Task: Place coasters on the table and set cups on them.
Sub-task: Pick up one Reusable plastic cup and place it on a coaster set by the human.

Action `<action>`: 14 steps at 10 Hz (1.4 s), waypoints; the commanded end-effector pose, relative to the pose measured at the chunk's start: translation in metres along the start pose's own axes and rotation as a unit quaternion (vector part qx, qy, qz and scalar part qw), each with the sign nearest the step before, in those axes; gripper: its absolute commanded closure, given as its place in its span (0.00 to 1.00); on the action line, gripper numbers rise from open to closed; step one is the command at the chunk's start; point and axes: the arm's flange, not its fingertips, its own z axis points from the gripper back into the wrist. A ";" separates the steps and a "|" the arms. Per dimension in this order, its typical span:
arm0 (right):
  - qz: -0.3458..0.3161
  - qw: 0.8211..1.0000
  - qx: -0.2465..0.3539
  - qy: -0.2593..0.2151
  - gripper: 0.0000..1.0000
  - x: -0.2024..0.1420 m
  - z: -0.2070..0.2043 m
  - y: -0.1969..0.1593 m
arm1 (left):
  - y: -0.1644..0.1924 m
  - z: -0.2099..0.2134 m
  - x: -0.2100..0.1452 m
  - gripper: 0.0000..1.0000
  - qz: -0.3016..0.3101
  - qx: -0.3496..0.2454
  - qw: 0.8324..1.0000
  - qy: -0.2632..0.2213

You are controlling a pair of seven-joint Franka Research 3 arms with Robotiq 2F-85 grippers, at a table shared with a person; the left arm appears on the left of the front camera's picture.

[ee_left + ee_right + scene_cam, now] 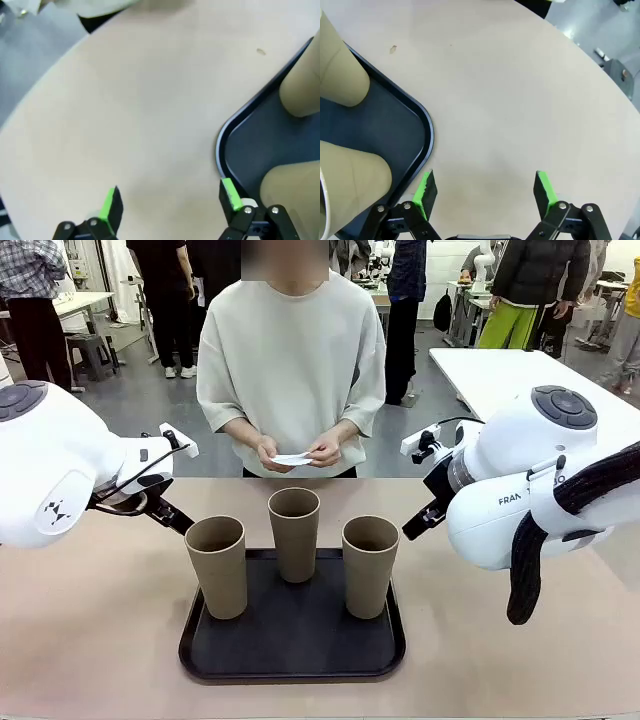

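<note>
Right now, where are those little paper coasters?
In the front view, the coasters are held in the person's hands at the far side of the table, just behind the middle cup on the black tray.

The coasters [293, 459] in the person's hands [325, 450] are too small to count, the 2 cups [340, 70] and tray [429, 140] in the right wrist view are cut by the picture's edge, and the left wrist view is blurred.
</note>
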 end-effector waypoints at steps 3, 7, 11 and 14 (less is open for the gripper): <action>0.000 1.000 0.000 0.000 0.00 0.000 0.000 0.000 | 0.000 0.000 0.000 0.00 0.000 0.000 1.000 0.000; 0.000 1.000 0.000 0.000 0.00 0.000 0.000 0.000 | 0.000 0.000 0.000 0.00 0.000 0.000 1.000 0.000; 0.000 1.000 0.000 0.000 0.00 0.000 0.000 0.000 | 0.000 0.000 0.000 0.00 0.000 0.000 1.000 0.000; 0.000 1.000 0.000 0.000 0.00 0.000 0.000 0.000 | 0.000 0.000 0.000 0.00 0.000 0.000 1.000 0.000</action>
